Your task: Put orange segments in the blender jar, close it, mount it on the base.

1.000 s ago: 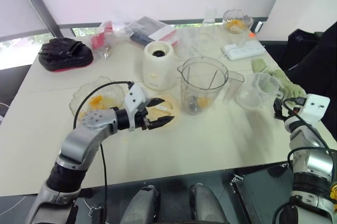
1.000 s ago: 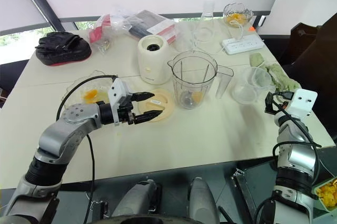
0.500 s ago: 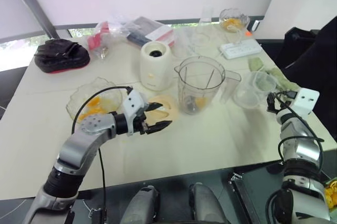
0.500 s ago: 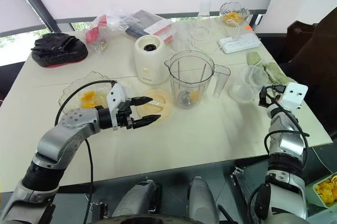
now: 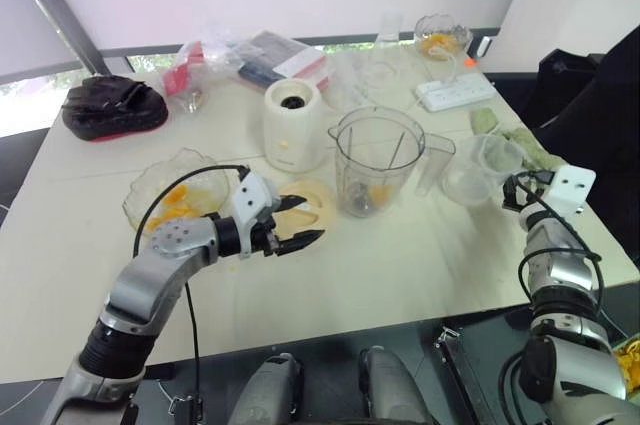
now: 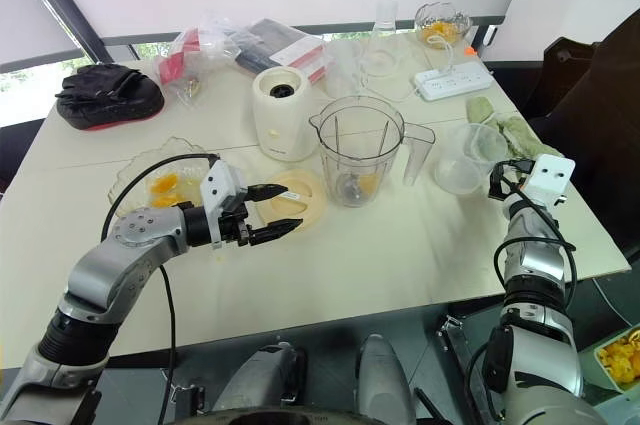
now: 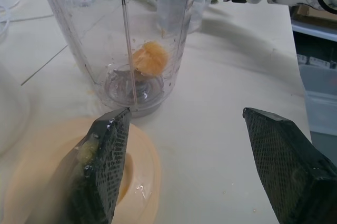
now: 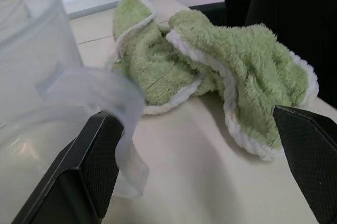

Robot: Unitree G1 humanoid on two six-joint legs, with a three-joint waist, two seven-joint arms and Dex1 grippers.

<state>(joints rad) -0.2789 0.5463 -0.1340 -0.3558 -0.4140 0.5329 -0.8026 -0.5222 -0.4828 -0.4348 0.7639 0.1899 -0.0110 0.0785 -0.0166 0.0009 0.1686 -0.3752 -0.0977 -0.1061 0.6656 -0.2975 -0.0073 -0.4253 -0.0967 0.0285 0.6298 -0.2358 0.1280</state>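
Observation:
The clear blender jar [image 5: 378, 158] stands upright and lidless at mid-table, with one orange segment [image 7: 150, 58] lying at its bottom by the blades. Left of it a cream lid [image 5: 312, 207] lies flat on the table. My left gripper [image 5: 300, 224] hovers open at the lid's near edge, empty, pointing at the jar. Behind the lid is the white blender base [image 5: 291, 125]. A glass bowl [image 5: 138, 200] holding orange segments [image 5: 180, 195] sits to the left. At the table's right edge my right gripper [image 8: 200, 161] is open and empty, beside a clear cup [image 5: 478, 167].
A green cloth [image 8: 210, 71] lies just beyond the right gripper, with a white power strip [image 5: 458, 93] farther back. Also at the back are a second glass bowl [image 5: 440, 37] holding fruit, plastic bags [image 5: 215, 55] and a black object [image 5: 112, 107] on the far left.
The camera view has shifted slightly. My right gripper has edged in toward the clear cup. The left gripper stays open by the lid.

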